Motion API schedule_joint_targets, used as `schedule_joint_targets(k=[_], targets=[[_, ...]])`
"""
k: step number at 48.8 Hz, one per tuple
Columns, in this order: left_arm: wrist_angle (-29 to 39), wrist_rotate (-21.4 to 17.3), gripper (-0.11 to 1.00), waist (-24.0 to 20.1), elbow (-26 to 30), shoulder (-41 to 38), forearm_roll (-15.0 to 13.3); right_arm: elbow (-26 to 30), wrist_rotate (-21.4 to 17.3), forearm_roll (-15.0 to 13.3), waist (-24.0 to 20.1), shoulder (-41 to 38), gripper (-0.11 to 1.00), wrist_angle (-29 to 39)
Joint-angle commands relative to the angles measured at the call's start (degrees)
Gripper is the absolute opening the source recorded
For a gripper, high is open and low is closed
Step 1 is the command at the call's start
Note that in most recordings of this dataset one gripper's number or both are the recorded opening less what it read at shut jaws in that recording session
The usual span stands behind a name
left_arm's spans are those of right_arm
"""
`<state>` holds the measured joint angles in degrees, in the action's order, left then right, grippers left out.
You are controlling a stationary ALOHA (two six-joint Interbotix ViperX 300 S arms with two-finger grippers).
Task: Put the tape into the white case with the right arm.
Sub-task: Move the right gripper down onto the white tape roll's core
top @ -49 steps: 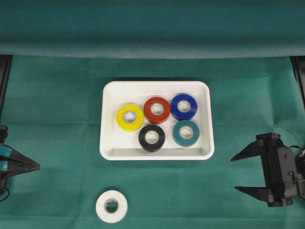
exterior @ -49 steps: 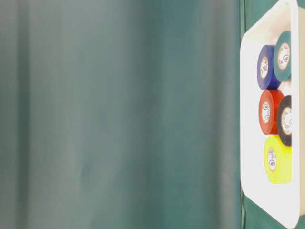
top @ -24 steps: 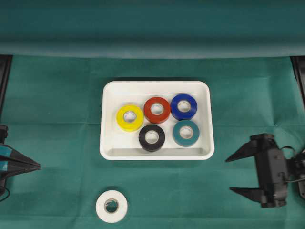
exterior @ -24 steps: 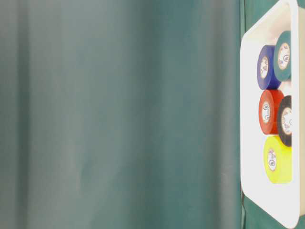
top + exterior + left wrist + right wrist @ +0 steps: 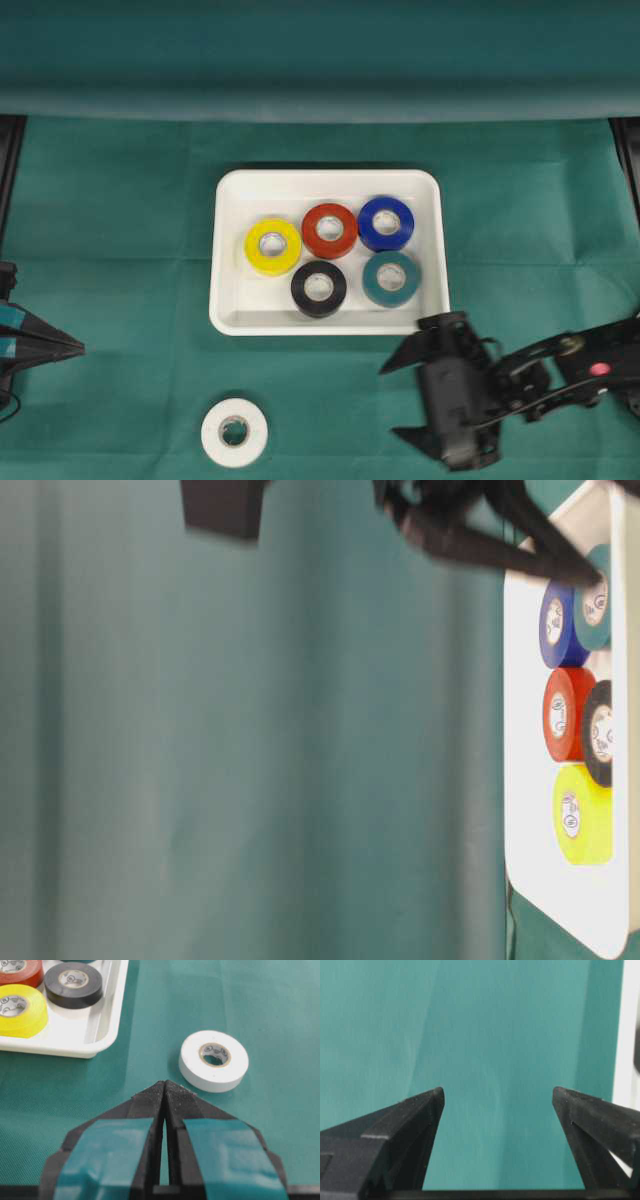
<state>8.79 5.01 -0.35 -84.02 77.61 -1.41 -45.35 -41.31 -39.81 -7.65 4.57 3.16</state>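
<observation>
White tape (image 5: 234, 432) lies outside the white case (image 5: 232, 300) holding five rolls; right fingers (image 5: 392, 364) spread, empty.

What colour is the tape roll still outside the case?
White. The tape roll on the green cloth shows best in the left wrist view.

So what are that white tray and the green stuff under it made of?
The white case looks like smooth molded plastic: glossy rim, rounded corners, soft reflections. The green table cover seems to be matte cloth or felt-like sheet: no shine, and faint fold creases run across it. Neither can be confirmed by look alone.
</observation>
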Motion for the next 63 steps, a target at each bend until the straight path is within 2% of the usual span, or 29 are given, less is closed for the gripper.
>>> schedule_joint_targets(k=[1, 39, 50, 63], targets=[[-0.4, 0.0, 0.0, -0.1, 0.8, -0.5, -0.1, 4.7, 0.0, -0.1, -0.4, -2.3, 0.65, -0.3], [-0.5, 0.0, 0.0, -0.1, 0.8, -0.5, -0.1, 27.9, -0.1, -0.1, -2.5, -22.1, 0.65, -0.7], [-0.5, 0.0, 0.0, -0.1, 0.7, -0.5, -0.1, 32.2, -0.1, -0.1, -2.9, -25.7, 0.65, -0.7], [-0.5, 0.0, 0.0, -0.1, 0.7, -0.4, -0.1, 33.6, -0.1, -0.1, -2.9, -27.0, 0.65, -0.5]])
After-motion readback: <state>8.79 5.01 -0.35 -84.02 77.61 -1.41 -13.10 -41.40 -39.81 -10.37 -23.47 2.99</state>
